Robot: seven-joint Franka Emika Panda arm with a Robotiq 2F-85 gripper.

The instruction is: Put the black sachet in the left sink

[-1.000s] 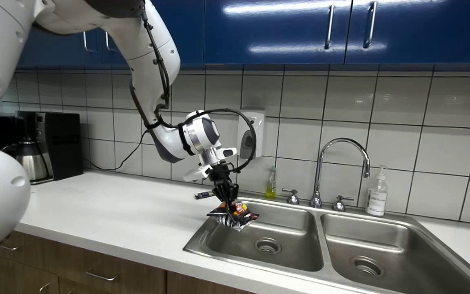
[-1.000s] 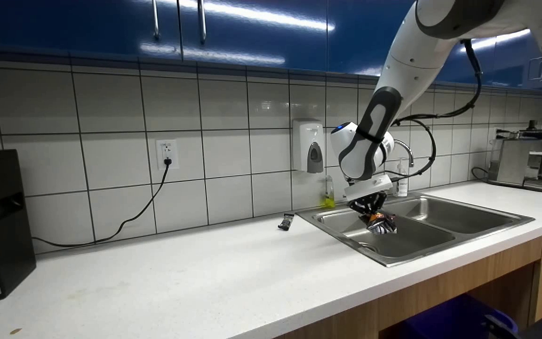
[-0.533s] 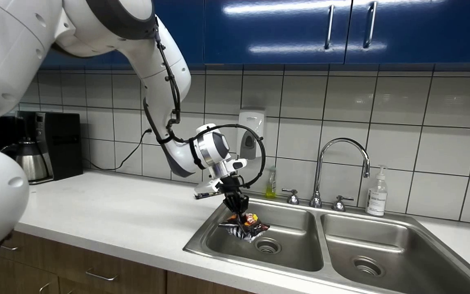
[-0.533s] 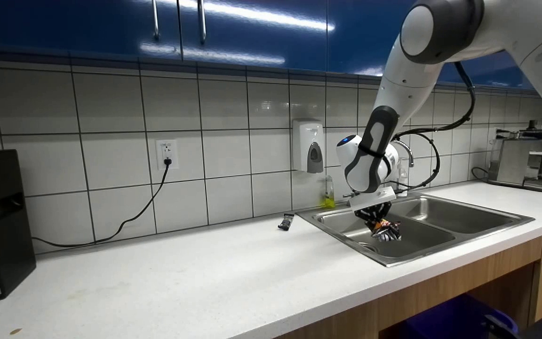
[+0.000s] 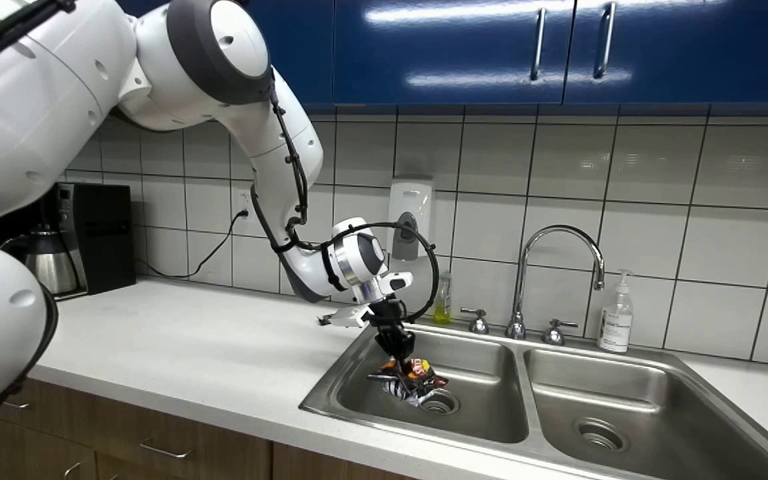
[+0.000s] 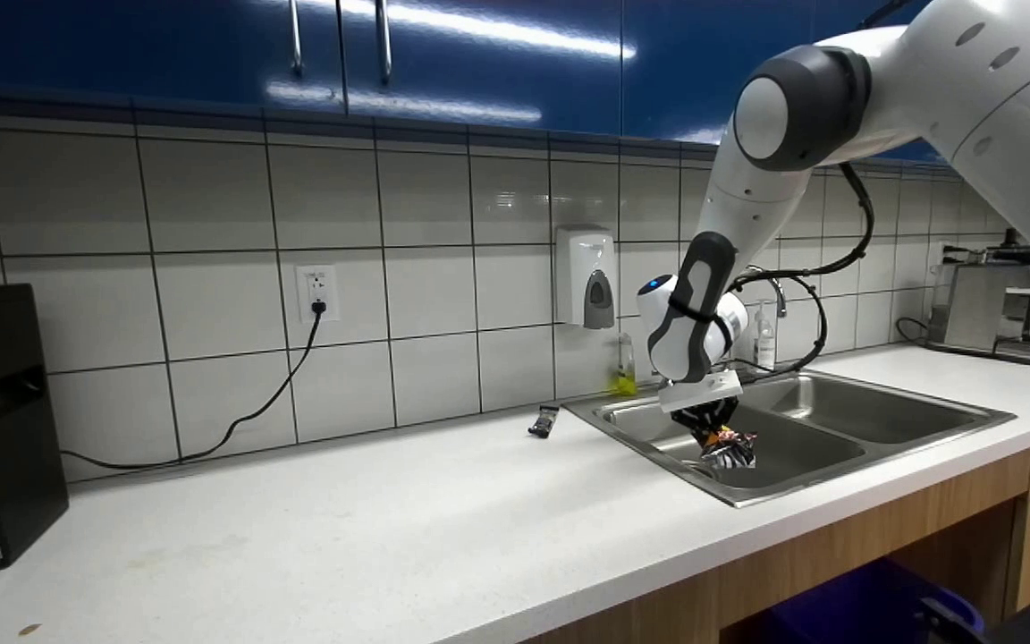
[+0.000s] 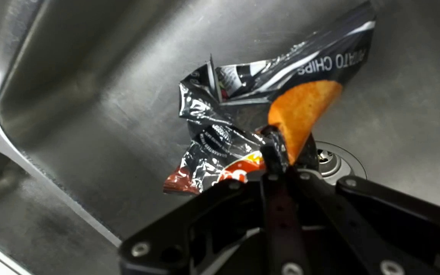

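The black sachet is a crinkled black packet with an orange chip picture and white lettering. It shows in both exterior views (image 5: pixel 424 382) (image 6: pixel 731 450) and in the wrist view (image 7: pixel 304 107). My gripper (image 5: pixel 404 363) is shut on it and points down into the left sink (image 5: pixel 481 410), beside the round drain. The gripper also shows in an exterior view (image 6: pixel 712 435) and in the wrist view (image 7: pixel 288 164), its fingers pinching the packet's middle. The sachet hangs low inside the basin, partly over the drain. Whether it touches the bottom I cannot tell.
The right basin (image 5: pixel 664 427) lies past a steel divider (image 5: pixel 525 390). The faucet (image 5: pixel 521 280), its handles, a green soap bottle (image 5: pixel 443 300) and a white pump bottle (image 5: pixel 616 320) stand behind. A smaller black packet (image 6: pixel 544 421) lies on the counter (image 6: pixel 345 528).
My gripper has moved down and over into the left basin, still holding the sachet. The sachet has gone from near the basin's rim to low beside the drain. The counter packet has not moved.
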